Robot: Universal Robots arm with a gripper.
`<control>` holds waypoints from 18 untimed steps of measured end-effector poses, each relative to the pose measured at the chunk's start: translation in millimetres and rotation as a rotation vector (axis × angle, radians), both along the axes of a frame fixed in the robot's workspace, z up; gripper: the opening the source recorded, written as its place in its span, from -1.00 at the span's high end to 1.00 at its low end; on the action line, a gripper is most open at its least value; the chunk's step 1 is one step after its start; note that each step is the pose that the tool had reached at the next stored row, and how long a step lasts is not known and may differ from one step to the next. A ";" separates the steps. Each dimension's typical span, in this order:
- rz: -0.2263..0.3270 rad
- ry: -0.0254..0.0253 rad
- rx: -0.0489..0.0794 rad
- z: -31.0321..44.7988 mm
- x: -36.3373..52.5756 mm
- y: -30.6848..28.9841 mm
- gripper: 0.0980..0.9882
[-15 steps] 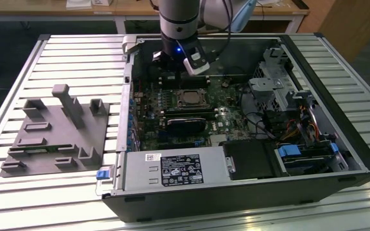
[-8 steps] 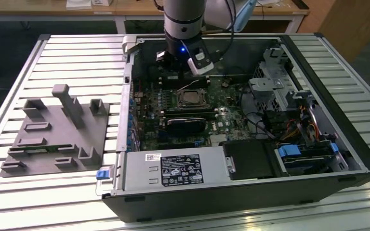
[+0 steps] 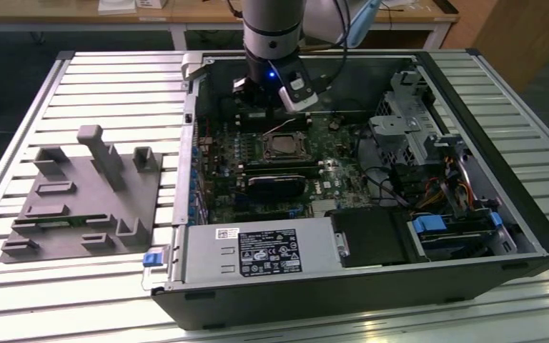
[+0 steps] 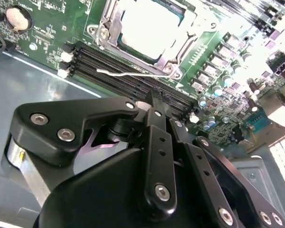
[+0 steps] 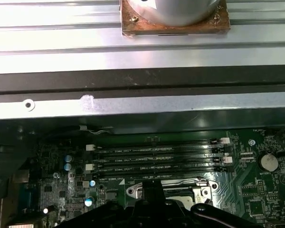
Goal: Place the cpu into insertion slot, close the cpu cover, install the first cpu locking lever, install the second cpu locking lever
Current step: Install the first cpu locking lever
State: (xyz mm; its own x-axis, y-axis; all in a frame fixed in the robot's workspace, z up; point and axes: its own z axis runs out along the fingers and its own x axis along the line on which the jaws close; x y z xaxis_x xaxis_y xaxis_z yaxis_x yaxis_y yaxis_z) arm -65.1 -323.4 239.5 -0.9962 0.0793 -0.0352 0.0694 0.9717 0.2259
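Since the cpu (image 4: 149,26) sits in the insertion slot (image 3: 284,146) with the cpu cover (image 4: 107,35) lying flat around it, the step in hand is judged to be a locking lever. Working from the exterior view's left, the grey fixture (image 3: 83,193) on the counter (image 3: 65,300) stands well apart from the work; the pincer (image 3: 294,96) hangs over the motherboard (image 3: 337,179), near the socket, and looks clenched on nothing. In the second wrist view a thin wire lever (image 4: 128,72) lies between socket and memory slots (image 4: 92,59); whether it is latched cannot be told. Bear on the lever's bent end only; press down, then sideways under its hook; keep clear of the capacitors (image 4: 218,90).
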 end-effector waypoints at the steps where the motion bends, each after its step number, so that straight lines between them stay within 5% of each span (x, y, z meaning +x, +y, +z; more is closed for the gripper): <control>1: 0.000 -0.0024 -0.002 -0.5 0.0 0.0 0.98; 5: -0.002 -0.0077 -0.008 -2.8 1.4 0.0 0.98; 18: -0.008 -0.0084 -0.010 -9.5 17.1 0.0 0.98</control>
